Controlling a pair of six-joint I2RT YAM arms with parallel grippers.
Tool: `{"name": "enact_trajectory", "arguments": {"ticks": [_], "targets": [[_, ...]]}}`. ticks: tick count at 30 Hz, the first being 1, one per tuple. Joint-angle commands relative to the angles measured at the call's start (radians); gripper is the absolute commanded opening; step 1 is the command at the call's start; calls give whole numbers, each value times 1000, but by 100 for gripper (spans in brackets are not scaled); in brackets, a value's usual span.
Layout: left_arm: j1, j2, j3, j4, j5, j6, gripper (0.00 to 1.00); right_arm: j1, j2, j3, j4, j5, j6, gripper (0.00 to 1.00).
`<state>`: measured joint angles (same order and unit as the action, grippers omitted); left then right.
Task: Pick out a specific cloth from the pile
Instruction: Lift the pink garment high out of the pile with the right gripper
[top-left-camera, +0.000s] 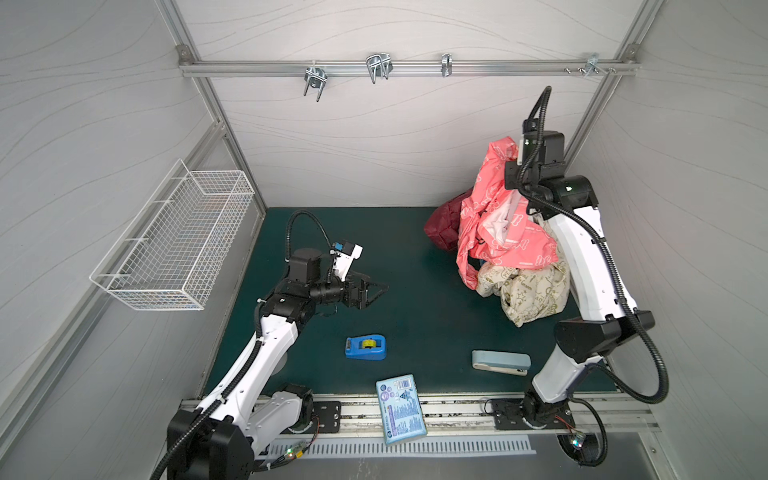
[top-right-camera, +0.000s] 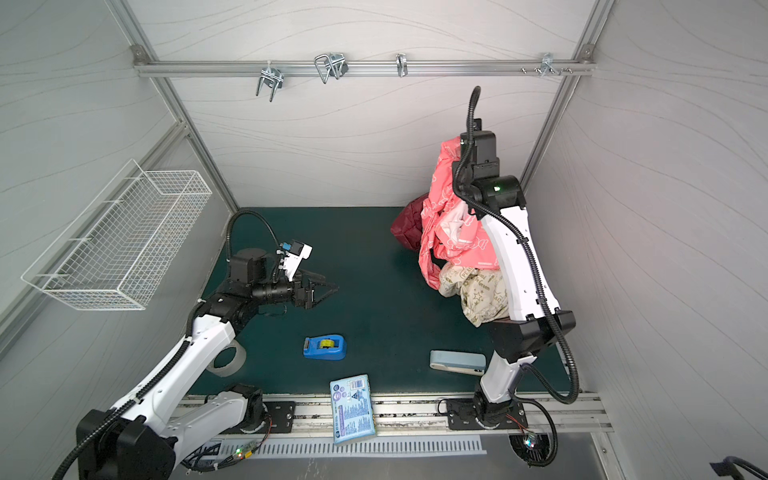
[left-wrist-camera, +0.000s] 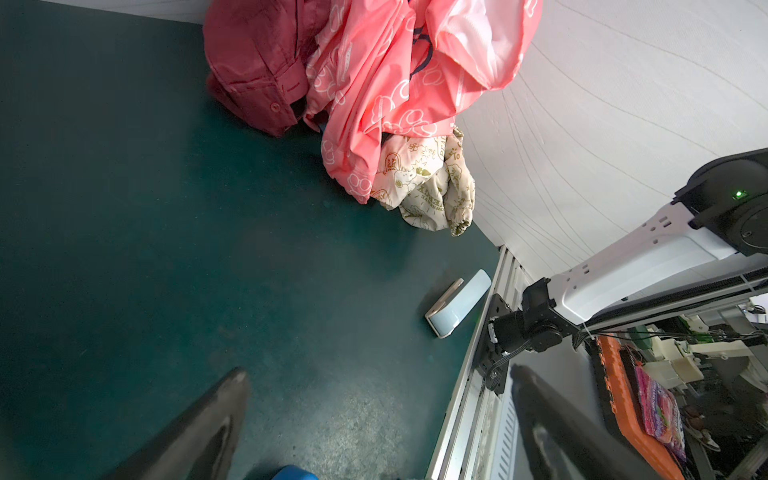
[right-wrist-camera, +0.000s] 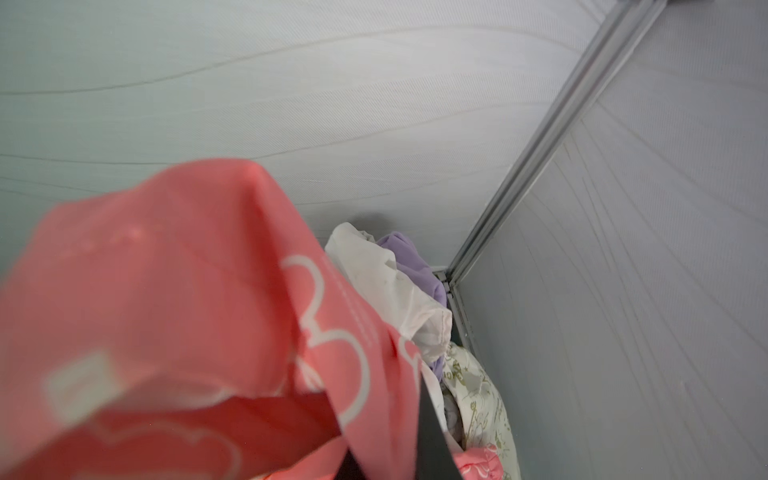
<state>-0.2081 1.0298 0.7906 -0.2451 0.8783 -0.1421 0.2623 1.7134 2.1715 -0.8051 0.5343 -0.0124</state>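
The right gripper (top-left-camera: 512, 166) is closed on the upper end of the cloth (top-left-camera: 494, 208) and holds that end high above the table (top-left-camera: 374, 232), near the far right corner. From the grip point the coral-pink fabric hangs down in folds. Its lower part drapes over the pile (top-left-camera: 525, 291), touching the cream printed cloth (left-wrist-camera: 428, 183) at the front and the maroon cloth (top-left-camera: 444, 222) on the left side.

The right wrist view shows white fabric (right-wrist-camera: 386, 286) and lilac fabric (right-wrist-camera: 411, 257) in the corner behind the cloth.

The left gripper (top-left-camera: 374, 282) hovers over the middle of the table, well apart from the pile. Its jaws stand wide apart and hold nothing.

A blue tape dispenser (top-left-camera: 365, 347) and a pale stapler (top-left-camera: 500, 362) lie nearer the front edge.
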Motion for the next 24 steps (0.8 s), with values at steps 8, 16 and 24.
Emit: {"name": "enact_trajectory", "arguments": {"ticks": [8, 16, 24], "targets": [[-4, 10, 20, -8, -12, 27, 99, -45, -82, 109, 118, -222, 179, 0], [-4, 6, 15, -2, -13, 21, 99, -43, -116, 173, 229, -403, 286, 0], [-5, 0, 12, 1, -16, 21, 99, -44, -84, 249, 375, -522, 390, 0]]}}
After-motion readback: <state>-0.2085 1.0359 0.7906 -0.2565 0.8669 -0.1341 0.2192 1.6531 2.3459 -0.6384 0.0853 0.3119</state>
